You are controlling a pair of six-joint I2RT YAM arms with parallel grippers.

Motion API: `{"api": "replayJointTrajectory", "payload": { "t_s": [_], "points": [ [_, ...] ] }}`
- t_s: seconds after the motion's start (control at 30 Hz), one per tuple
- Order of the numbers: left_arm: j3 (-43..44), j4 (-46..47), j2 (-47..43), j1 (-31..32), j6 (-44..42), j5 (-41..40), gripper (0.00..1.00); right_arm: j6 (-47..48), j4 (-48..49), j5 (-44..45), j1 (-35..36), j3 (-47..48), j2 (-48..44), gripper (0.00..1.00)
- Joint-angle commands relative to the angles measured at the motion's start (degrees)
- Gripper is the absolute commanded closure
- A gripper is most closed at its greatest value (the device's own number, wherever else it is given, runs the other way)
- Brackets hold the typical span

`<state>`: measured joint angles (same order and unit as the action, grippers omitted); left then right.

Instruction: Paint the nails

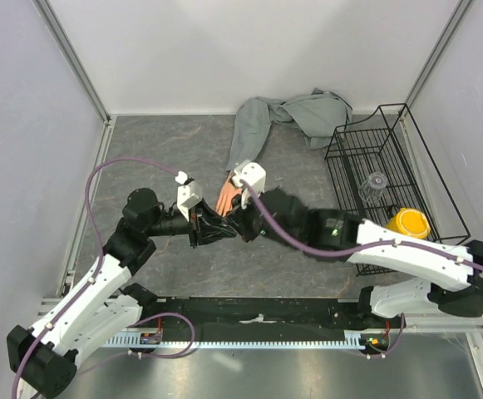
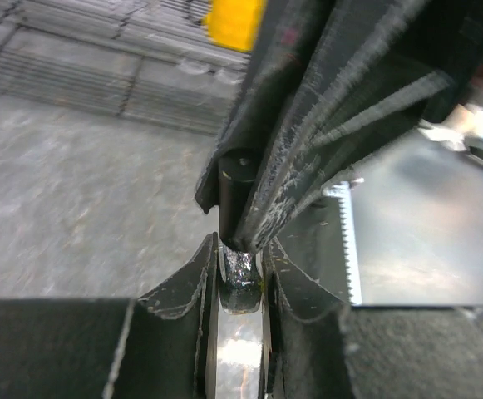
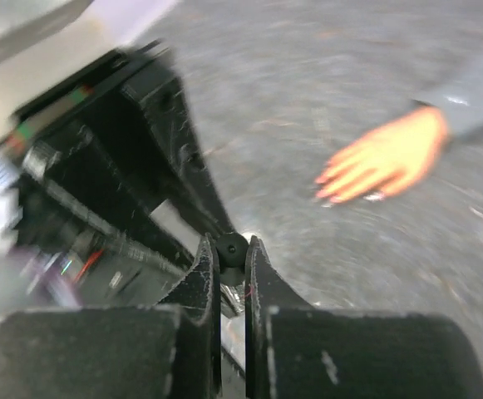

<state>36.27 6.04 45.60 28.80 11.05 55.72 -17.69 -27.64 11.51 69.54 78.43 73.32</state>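
Observation:
The peach mannequin hand point(image 1: 226, 198) lies on the grey table with its grey sleeve point(image 1: 253, 125) running toward the back. In the right wrist view the hand point(image 3: 386, 156) is blurred, and the nails point(image 3: 322, 179) show only as pinkish fingertips. Just in front of the hand my two grippers meet nose to nose. My left gripper point(image 2: 239, 249) is shut on a small dark glittery bottle point(image 2: 239, 278). My right gripper point(image 3: 231, 246) is shut on the bottle's black cap point(image 3: 231, 248). From above, both grippers point(image 1: 218, 229) hide the bottle.
A black wire basket point(image 1: 407, 158) stands at the right and holds a clear glass item point(image 1: 376, 183). A yellow object point(image 1: 409, 222) sits at its near end. The rest of the grey shirt point(image 1: 312, 112) is bunched against the back wall. White walls close in three sides.

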Motion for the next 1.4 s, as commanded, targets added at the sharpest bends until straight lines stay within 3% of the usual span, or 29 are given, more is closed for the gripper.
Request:
{"api": "replayJointTrajectory", "payload": {
  "t_s": [0.0,0.13,0.27,0.37,0.4,0.5,0.63,0.7,0.9,1.07,1.2,1.37],
  "points": [
    [2.4,-5.7,-4.1,-0.5,-9.0,-22.0,0.98,-19.0,-9.8,46.0,15.0,7.0,9.3,1.0],
    [1.2,-5.7,-6.7,-0.6,-9.2,-23.6,0.98,-21.8,-17.3,52.1,18.4,18.1,21.1,1.0],
    [1.4,-5.5,-5.9,-0.5,-9.1,-21.3,0.98,-17.6,-14.4,49.8,17.6,16.2,18.1,1.0],
    [1.7,-5.0,-5.0,-0.5,-8.7,-18.6,0.98,-11.1,-10.1,40.4,14.2,12.3,12.6,0.68],
    [1.9,-4.9,-4.8,-0.5,-8.5,-16.4,0.98,-9.8,-9.7,37.6,13.4,11.5,11.2,0.51],
    [1.8,-3.1,-3.5,-0.6,-7.4,-10.4,0.98,-5.8,-9.3,26.7,10.4,8.5,5.7,0.32],
    [1.4,1.2,-1.1,-0.5,-4.6,-0.9,0.98,-1.5,-7.9,12.4,6.6,5.8,-0.5,0.34],
    [1.3,3.4,0.6,-0.6,-2.3,4.4,0.98,0.1,-7.4,6.1,4.4,5.0,-1.7,0.4],
    [0.5,9.2,2.5,-0.5,2.3,11.1,0.98,4.0,-6.6,-8.8,1.4,5.8,-2.2,0.4],
    [-0.7,14.5,2.7,-0.2,6.1,14.5,0.98,6.4,-6.7,-14.2,-0.5,6.9,-0.3,0.4],
    [-0.7,14.7,3.0,-0.1,6.4,15.0,0.98,7.5,-6.5,-15.7,-1.6,7.3,0.5,0.58],
    [-0.7,14.7,3.4,-0.1,6.4,15.2,0.98,8.0,-6.6,-15.1,-2.8,7.8,0.6,0.54]
  ]
}}
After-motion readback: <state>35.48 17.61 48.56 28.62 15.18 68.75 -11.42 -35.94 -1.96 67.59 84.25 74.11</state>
